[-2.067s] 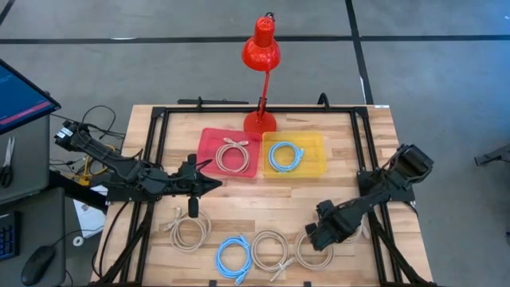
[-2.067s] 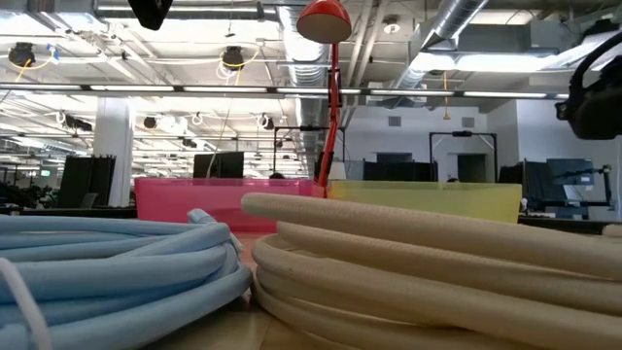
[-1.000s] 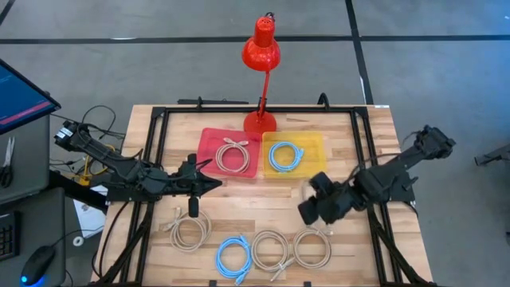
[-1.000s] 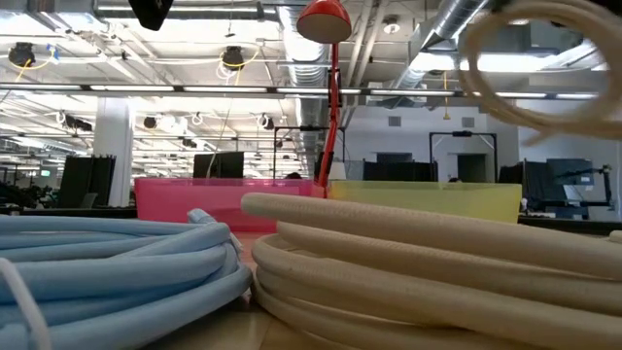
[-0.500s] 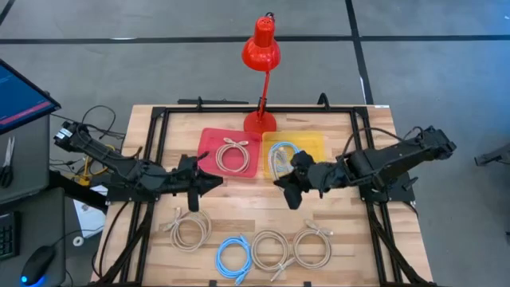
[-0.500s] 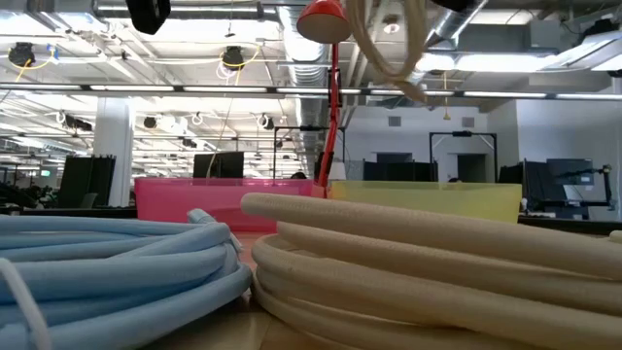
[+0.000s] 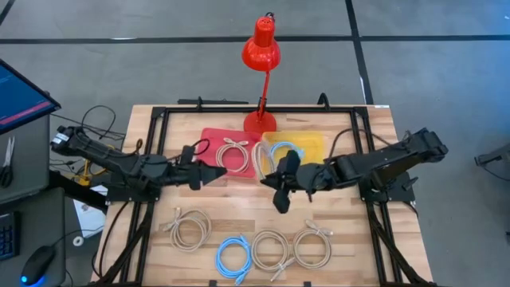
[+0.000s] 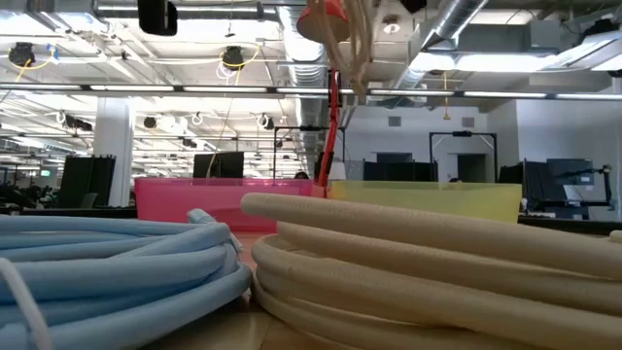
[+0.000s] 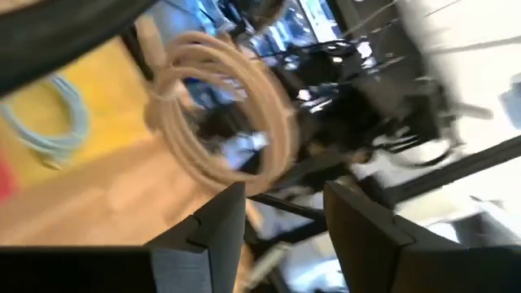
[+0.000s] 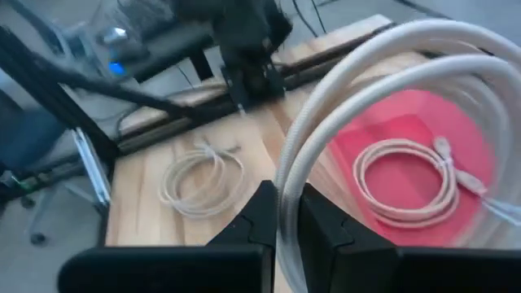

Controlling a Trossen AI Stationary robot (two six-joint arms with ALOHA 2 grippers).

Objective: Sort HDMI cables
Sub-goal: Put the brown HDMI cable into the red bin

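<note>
The right gripper (image 7: 271, 176) is clamped on a beige cable coil (image 7: 261, 159), held in the air over the seam between the red tray (image 7: 209, 143) and the yellow tray (image 7: 315, 143). One beige coil (image 7: 233, 153) lies in the red tray; a blue coil (image 7: 285, 153) lies in the yellow. The left gripper (image 7: 217, 171) hovers beside the red tray, fingers (image 9: 213, 224) apart and empty. Three beige coils (image 7: 189, 229) and one blue coil (image 7: 234, 254) rest along the table's near edge.

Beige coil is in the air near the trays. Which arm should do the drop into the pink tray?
Left. The right gripper is shut on the beige coil, hanging at the seam beside the pink tray. The left gripper is over that tray's front edge, holding nothing.
</note>
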